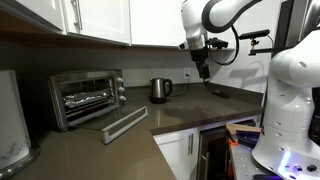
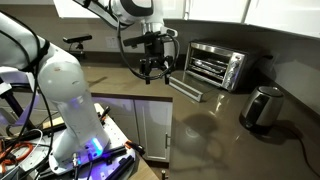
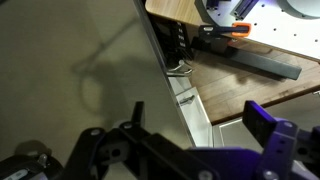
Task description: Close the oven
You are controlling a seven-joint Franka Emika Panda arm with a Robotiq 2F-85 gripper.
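The dark grey L-shaped table turns a corner at the lower centre of an exterior view. In the wrist view its front edge runs on a slant from top centre towards the lower right, with white drawer fronts and a wooden floor beyond it. Between me and the appliances, the table top lies bare, so there is open room on that side. White wall cabinets hang over the upper left of that exterior view.

I count one small boxy silver toaster oven, standing at centre left against the wall. Its one glass-fronted door is swung down and juts forward over the table, with the wire racks showing inside. One small dark steel kettle stands just right of the oven, and one white paper towel roll sits at the far left edge.

My gripper hangs in the air above the table in both exterior views, well apart from the oven and its door. In the wrist view, my gripper has its fingers spread wide, holding nothing and touching nothing.
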